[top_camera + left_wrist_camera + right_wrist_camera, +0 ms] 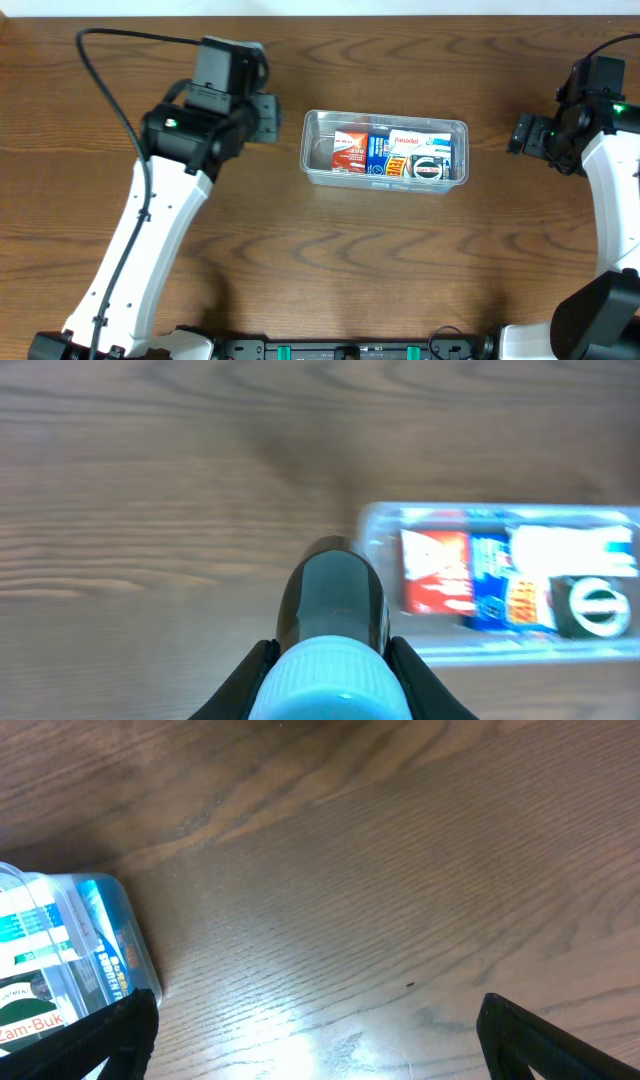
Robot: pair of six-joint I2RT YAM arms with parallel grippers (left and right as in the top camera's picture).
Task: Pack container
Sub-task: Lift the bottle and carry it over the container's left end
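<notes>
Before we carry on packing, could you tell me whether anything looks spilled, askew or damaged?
Nothing stands out. The boxes lie neatly inside the container, and the left hand grips a capped bottle outside it.

Two names can be read, both on packs lying in the container (pixel 385 114). The overhead view shows "Panadol" in red letters on the white box (pixel 418 139) along the far side. The right wrist view shows "Zam-Buk" in green on the white face of the dark green pack (pixel 30 1025), at the end nearest that camera. That pack's round emblem shows from overhead, but its lettering is too small to read.

The red and white box (pixel 349 150) and the blue box (pixel 377 150) both carry print, as does the blue box's orange strip, but none of it can be made out. In the left wrist view every label is blurred.
</notes>
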